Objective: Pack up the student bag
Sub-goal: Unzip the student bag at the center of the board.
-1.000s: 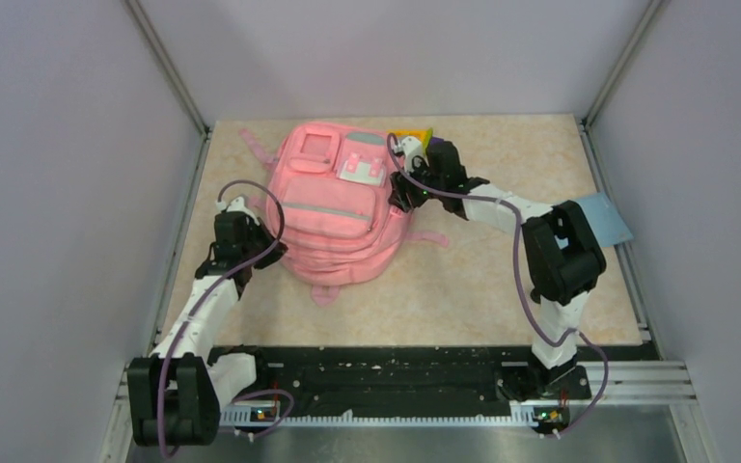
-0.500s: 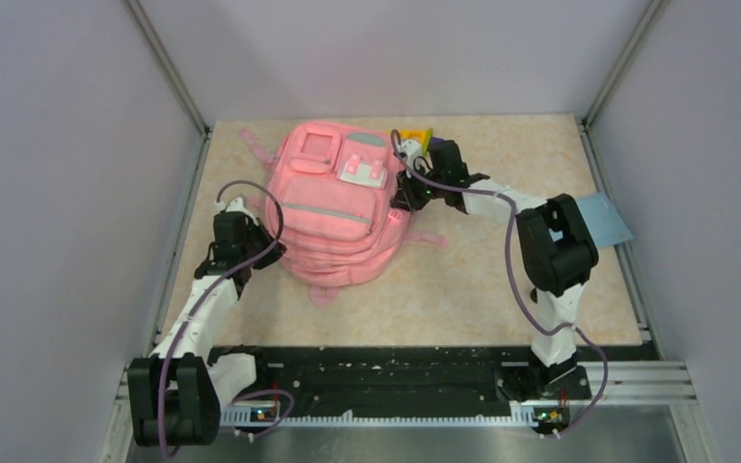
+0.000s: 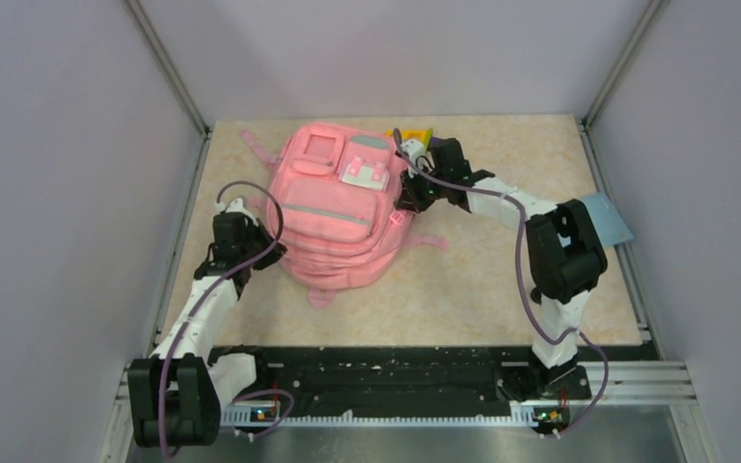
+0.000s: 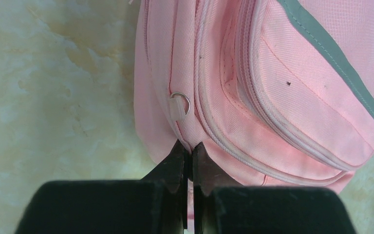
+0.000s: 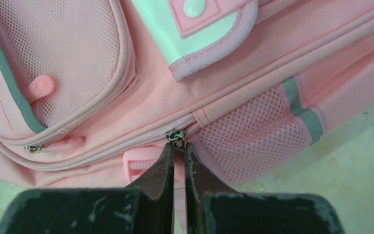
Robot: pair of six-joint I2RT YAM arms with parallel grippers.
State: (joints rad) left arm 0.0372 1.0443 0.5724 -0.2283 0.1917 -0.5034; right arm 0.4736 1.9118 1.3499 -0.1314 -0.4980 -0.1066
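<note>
Right gripper is pinching the pink zipper pull, jaws pressed together on it, with the metal slider sitting just past the tips. Left gripper is pinching a seam fold of the student bag, jaws pressed on fabric, with a D-ring just ahead of the tips.

This is likely the unzipping step. To do it well, the right arm should be pulling along the zip track, low and steady, not lifting away, because the thin pull is looking easy to slip. The left should be anchoring firmly so the soft bag is not dragging over the table.

The bag is lying front-up between the two grippers. It is pink and padded, and showing grey reflective strips, a mesh side pocket right of the right jaws, and a square window patch.
</note>
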